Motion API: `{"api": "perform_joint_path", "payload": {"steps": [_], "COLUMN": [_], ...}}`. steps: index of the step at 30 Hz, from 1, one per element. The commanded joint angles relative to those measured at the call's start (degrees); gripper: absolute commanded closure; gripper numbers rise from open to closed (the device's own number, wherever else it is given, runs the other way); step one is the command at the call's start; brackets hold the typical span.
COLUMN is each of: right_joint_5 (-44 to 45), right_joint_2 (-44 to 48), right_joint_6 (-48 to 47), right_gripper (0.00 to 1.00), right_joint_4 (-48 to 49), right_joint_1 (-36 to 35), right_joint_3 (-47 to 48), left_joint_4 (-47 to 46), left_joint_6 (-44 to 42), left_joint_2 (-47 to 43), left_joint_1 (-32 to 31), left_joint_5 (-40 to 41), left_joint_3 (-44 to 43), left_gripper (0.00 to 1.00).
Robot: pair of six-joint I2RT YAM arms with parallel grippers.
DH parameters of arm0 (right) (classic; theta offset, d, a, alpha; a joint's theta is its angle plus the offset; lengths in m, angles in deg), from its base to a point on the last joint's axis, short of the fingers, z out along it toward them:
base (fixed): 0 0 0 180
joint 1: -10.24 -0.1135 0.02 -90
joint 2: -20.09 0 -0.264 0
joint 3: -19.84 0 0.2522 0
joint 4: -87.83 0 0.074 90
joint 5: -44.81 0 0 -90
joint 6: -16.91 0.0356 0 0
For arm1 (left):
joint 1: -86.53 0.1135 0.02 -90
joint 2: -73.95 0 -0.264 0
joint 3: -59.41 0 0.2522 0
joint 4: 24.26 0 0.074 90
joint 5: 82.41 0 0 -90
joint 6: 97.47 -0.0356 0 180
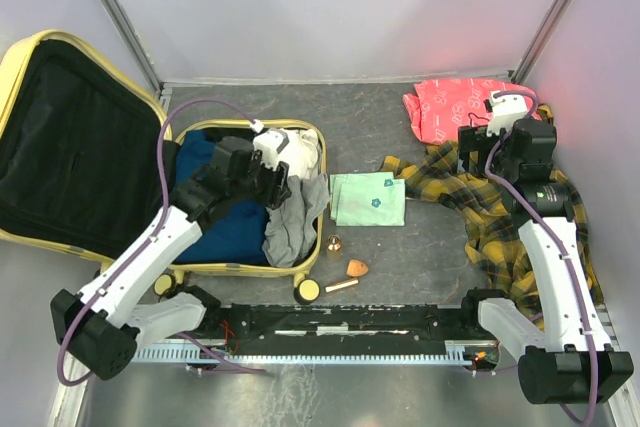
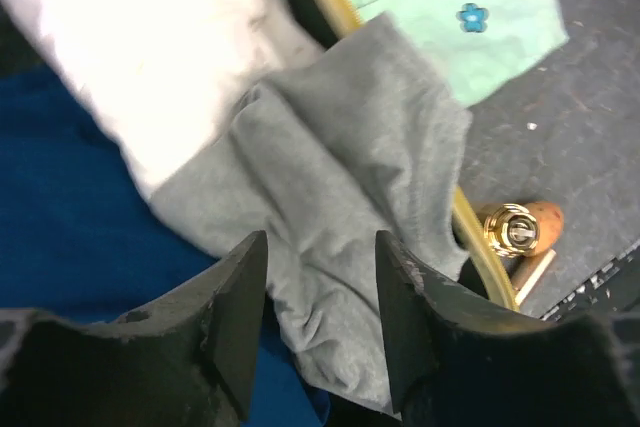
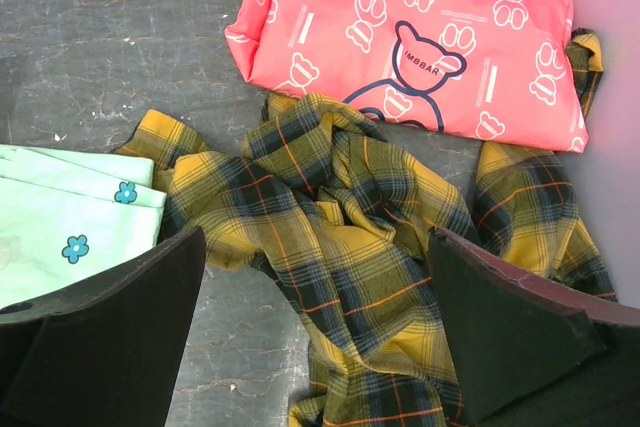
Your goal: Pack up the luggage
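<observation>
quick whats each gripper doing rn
Left gripper: open, empty, over the gray garment.
Right gripper: open, empty, above the plaid shirt.

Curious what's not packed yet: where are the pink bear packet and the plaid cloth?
pink bear packet point(image 3: 425, 62): right wrist view, on the bear logo.
plaid cloth point(image 3: 350, 247): right wrist view, on its crumpled middle.

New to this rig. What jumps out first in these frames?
First is the big pale yellow luggage at the left, with its black-lined lid laid open. A grey garment spills over its rim beneath the open left gripper. At the far right, a pink bear-print pouch lies beside a crumpled yellow plaid shirt, under the open right gripper.
</observation>
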Motion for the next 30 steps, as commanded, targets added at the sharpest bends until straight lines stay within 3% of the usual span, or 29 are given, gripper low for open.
{"api": "perform_joint_path", "payload": {"steps": [1, 4, 11, 20, 24, 28, 30], "right_joint_5": [-1.74, -1.79, -1.12, -6.14, -14.02, -23.93, -27.72], "right_joint_2": [0.83, 0.31, -0.31, -2.01, -4.18, -7.73, -9.77], "right_joint_6": [0.45, 0.64, 0.2, 0.01, 0.97, 4.39, 6.24], "right_gripper": [0.0, 0.0, 0.0, 0.01, 0.02, 0.06, 0.08], "right_joint_4": [2.23, 2.08, 2.02, 0.21, -3.62, -7.66, -9.39], "right_joint_1": [0.22, 0.26, 0.25, 0.23, 0.24, 0.24, 0.23], "right_joint_3": [1.25, 1.78, 2.33, 1.96, 2.73, 2.54, 1.91], "left_joint_4": [-3.5, -3.97, -10.63, -12.0, -10.25, -6.25, -3.36], "left_joint_6": [-12.54, -11.88, -11.98, -13.27, -12.4, -12.51, -13.39], "left_joint_2": [7.61, 15.45, 24.87, 37.24, 32.89, 27.55, 26.07], "left_joint_1": [0.11, 0.15, -0.05, 0.86, 1.63, 2.93, 3.94], "left_joint_5": [-12.71, -14.84, -15.87, -4.19, -9.04, -14.47, -16.63], "left_joint_3": [-5.52, -8.92, -6.35, -2.6, -3.64, -8.79, -11.81], "left_gripper": [0.53, 0.68, 0.74, 0.83, 0.72, 0.43, 0.35]}}
